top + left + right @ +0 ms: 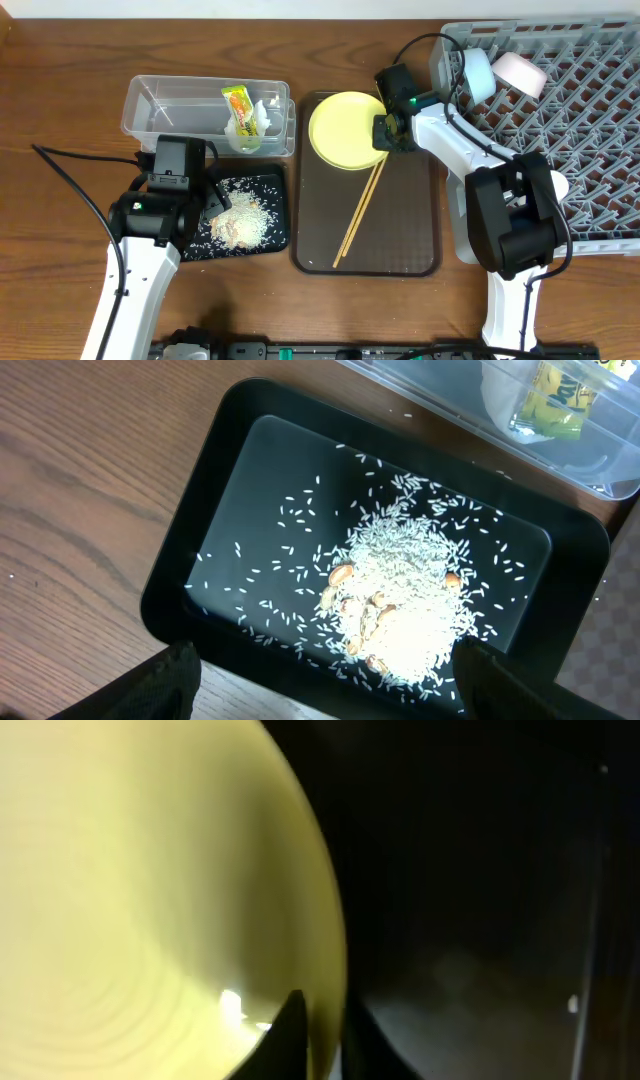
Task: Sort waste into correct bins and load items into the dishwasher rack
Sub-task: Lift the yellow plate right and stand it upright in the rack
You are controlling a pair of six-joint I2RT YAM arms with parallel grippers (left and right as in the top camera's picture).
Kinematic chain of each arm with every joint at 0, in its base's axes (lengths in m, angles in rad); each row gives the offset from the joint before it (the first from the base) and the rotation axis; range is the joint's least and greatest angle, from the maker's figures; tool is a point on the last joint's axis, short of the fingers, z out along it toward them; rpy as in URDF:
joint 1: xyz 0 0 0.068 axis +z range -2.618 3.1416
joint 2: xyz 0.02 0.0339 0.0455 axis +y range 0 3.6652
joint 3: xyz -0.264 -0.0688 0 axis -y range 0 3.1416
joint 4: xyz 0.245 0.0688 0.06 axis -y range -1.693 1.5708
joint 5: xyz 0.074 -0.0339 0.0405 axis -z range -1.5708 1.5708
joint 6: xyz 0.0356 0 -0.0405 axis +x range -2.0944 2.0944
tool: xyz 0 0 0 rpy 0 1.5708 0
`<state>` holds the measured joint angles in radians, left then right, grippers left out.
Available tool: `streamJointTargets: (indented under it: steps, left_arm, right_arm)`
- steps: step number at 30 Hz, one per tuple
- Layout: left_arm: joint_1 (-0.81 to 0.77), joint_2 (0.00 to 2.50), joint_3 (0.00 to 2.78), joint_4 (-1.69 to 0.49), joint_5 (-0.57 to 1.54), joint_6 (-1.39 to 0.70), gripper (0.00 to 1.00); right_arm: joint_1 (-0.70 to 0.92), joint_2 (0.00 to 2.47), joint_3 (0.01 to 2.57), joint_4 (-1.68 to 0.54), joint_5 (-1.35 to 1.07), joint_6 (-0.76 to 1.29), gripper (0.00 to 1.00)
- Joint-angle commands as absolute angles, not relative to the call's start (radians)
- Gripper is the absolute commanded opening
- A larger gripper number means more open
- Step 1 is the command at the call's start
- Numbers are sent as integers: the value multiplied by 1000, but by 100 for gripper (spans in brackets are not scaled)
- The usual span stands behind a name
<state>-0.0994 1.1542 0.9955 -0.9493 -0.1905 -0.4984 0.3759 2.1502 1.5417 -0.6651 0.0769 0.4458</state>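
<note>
The round yellow plate lies at the far end of the brown tray, and my right gripper is shut on its right rim; the right wrist view shows the rim between the two fingers. The wooden chopsticks lie diagonally on the brown tray. My left gripper is open above the black tray, which holds the rice scraps. The snack wrapper and white paper sit in the clear tub. The grey rack holds a white bowl and a light blue bowl.
The brown tray lies between the black tray and the rack. The right arm's base stands in front of the rack. A black cable runs across the wooden table at the left.
</note>
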Motion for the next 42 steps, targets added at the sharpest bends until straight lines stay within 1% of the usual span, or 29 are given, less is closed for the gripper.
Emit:
streamJointTargets:
  steps: [1, 5, 11, 17, 21, 24, 30, 35, 38, 42]
  left_arm:
    - [-95, 1156, 1005, -952, -210, -511, 83]
    - [-95, 1156, 1005, -953, -210, -511, 83]
    - [-95, 1156, 1005, -953, -210, -511, 83]
    - [-95, 1156, 1005, -953, -210, -511, 83]
    - [-95, 1156, 1005, -953, -210, -511, 83]
    - [-95, 1156, 1005, -951, -210, -511, 83]
    - [-95, 1156, 1005, -949, -210, -511, 83]
    - [-95, 1156, 1005, -948, -210, -511, 83]
    - [-95, 1156, 1005, -949, -210, -511, 83]
    - [-95, 1156, 1005, -949, -210, -511, 83]
  right_arm:
    - [389, 2153, 1539, -678, 93, 489, 1]
    - [394, 2153, 1540, -661, 93, 527, 1]
    - [369, 2114, 1570, -646, 94, 504, 1]
    - [312, 1908, 1586, -691, 205, 445, 1]
    - [261, 1750, 1585, -760, 233, 336, 1]
    - [224, 1669, 1585, -830, 336, 282, 1]
    - [144, 1551, 1585, -871, 734, 102, 1]
    - [98, 1518, 1585, -871, 896, -90, 1]
    - [85, 1521, 1575, -891, 962, -84, 1]
    - [86, 1529, 1535, -894, 964, -28, 1]
